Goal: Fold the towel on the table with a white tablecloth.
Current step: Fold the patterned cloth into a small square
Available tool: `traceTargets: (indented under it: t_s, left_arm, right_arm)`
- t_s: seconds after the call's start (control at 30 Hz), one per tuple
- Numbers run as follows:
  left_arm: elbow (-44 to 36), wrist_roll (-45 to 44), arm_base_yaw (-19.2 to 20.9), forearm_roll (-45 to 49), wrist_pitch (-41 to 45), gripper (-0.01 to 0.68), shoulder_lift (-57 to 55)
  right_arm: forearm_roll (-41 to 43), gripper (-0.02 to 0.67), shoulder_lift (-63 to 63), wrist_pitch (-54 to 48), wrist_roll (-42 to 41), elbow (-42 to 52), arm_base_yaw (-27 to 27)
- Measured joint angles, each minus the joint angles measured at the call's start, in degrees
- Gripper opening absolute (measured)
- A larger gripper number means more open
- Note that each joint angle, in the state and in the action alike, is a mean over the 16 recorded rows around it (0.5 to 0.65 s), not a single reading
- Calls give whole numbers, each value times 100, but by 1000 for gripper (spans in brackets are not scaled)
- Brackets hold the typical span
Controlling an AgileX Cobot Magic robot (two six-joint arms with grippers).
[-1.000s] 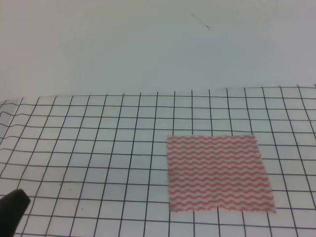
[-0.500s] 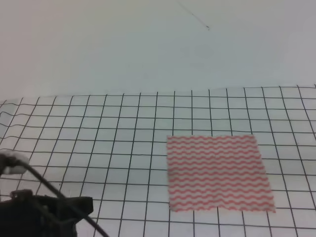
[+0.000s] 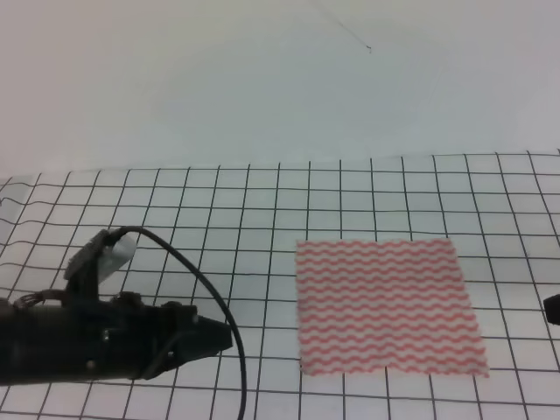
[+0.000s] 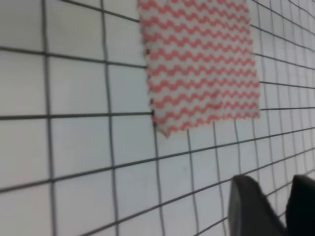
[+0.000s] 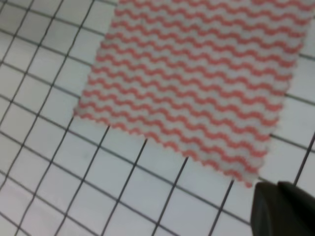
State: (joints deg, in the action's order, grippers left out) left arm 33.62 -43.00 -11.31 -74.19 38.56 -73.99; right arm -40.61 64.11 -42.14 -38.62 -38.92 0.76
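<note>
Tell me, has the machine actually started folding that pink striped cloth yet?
Not yet. The towel lies flat and unfolded on the tablecloth, with no crease or lifted corner. What is under way is the approach: the left gripper is beside the towel's left edge without touching it, and only a dark tip of the right gripper shows at the right edge. Grasping and the whole fold are left.

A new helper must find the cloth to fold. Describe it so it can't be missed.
Start from the big white tablecloth with thin black grid lines that covers the table. Right of centre lies a thin, flat rectangular towel with pink-red and white wavy stripes. It is the only coloured, wavy-patterned cloth there; everything around it is plain grid.
</note>
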Motion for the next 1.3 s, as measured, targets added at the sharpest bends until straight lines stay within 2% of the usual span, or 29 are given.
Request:
traceTargets:
  t_s: [0.23, 0.43, 0.63, 0.77, 1.0, 1.3]
  left_arm:
    - [480, -94, -588, -130, -155, 201, -1075]
    - [954, 357, -1032, 193, -360, 219, -1694]
    - [1308, 900, -1141, 298, -353, 220, -2172]
    - [1426, 964, -1144, 169, -344, 220, -2441]
    - [1650, 169, -1318, 468, -573, 220, -2778]
    - [2136, -1231, -1974, 2370, -969, 221, -2870]
  right_arm:
    - [-197, -1, 87, 82, -179, -6, 0]
    - [-356, -1, 93, 93, -251, -6, 0]
    - [-455, -1, 93, 100, -370, -6, 0]
    - [-475, -1, 93, 92, -484, -6, 0]
    - [-468, -1, 94, 54, -765, -7, 0]
    - [-461, -1, 101, 36, -984, -7, 0]
